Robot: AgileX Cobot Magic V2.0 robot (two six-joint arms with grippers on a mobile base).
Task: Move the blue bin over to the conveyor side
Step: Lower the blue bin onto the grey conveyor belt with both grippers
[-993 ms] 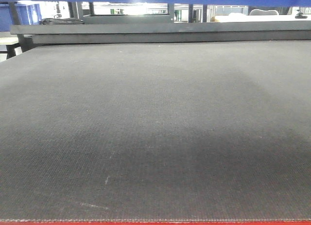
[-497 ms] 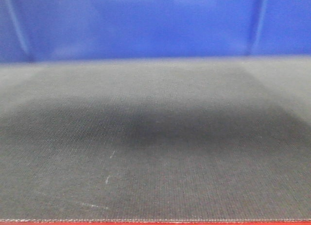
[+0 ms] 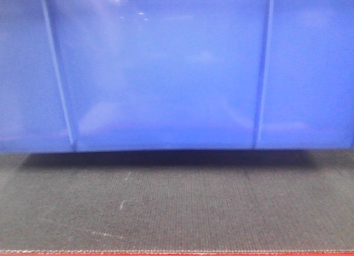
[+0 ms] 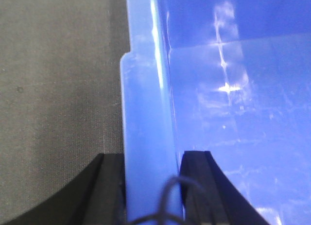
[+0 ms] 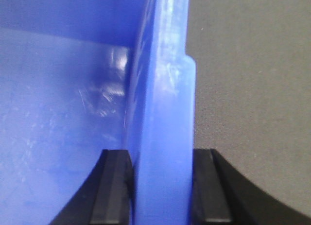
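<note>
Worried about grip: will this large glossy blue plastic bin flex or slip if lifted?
Probably stiff: the blue plastic bin has vertical ribs and a thickened rim. Possibly slippery: glossy walls, with left gripper and right gripper pinching only the rim. No contents show, so likely light.

Far half blocked by blue bin [image 3: 166, 73]; near conveyor side [image 3: 177, 206] strip free.

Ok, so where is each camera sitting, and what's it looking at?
Front camera: low at the conveyor belt edge, facing the blue bin wall; no robot parts show.
Left wrist camera: on the left arm, looking down the left claw pinching the bin's rim.
Right wrist camera: same, with the right claw on the rim.
All three share the bin and belt.
</note>
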